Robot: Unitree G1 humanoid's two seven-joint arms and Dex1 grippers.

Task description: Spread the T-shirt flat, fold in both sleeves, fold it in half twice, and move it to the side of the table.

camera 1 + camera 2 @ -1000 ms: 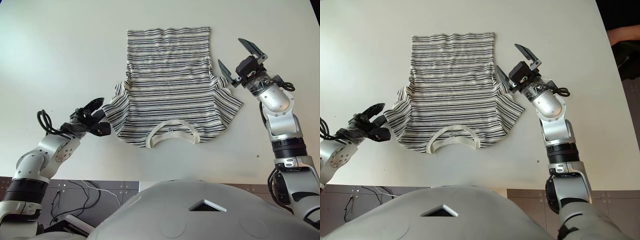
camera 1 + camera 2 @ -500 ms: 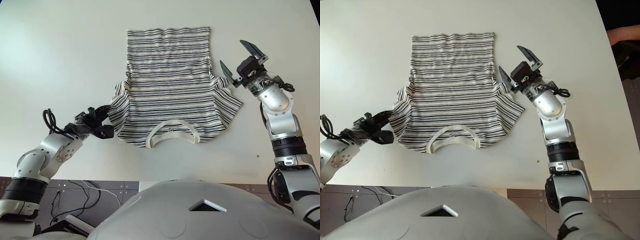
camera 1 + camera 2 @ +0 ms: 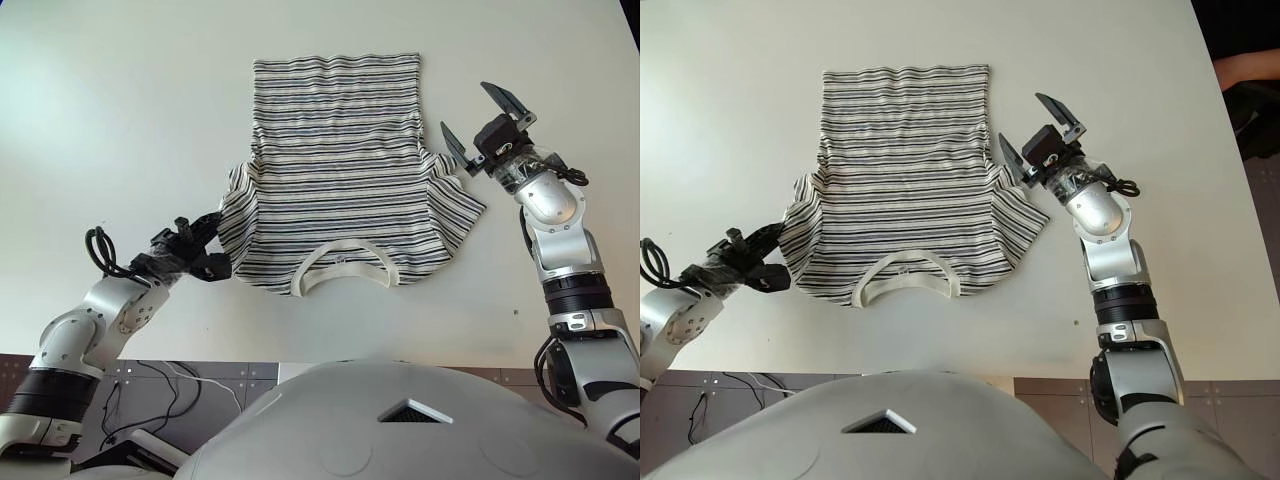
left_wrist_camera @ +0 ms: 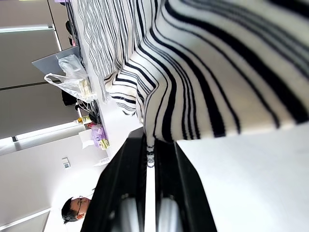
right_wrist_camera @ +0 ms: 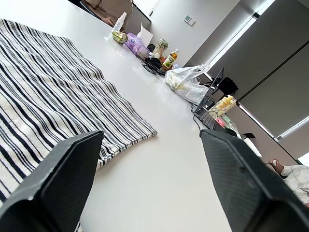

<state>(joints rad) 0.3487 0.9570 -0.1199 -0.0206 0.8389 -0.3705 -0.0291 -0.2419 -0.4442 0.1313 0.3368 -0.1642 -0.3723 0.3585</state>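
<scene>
Pinching the left sleeve (image 3: 232, 205) in the narrowed fingers of my left gripper (image 3: 218, 245), I should lift low and lay it inward across the striped T-shirt (image 3: 335, 150) lying on the counter (image 3: 120, 100), with the right gripper (image 3: 462, 104) fingers wide beside that T-shirt.

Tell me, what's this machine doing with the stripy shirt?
A two-armed robot is folding a striped T-shirt that lies spread on a white table, collar nearest the robot. Its left gripper is closed on the edge of the left sleeve. The right gripper is open beside the right sleeve. Neither sleeve is folded in yet.
</scene>
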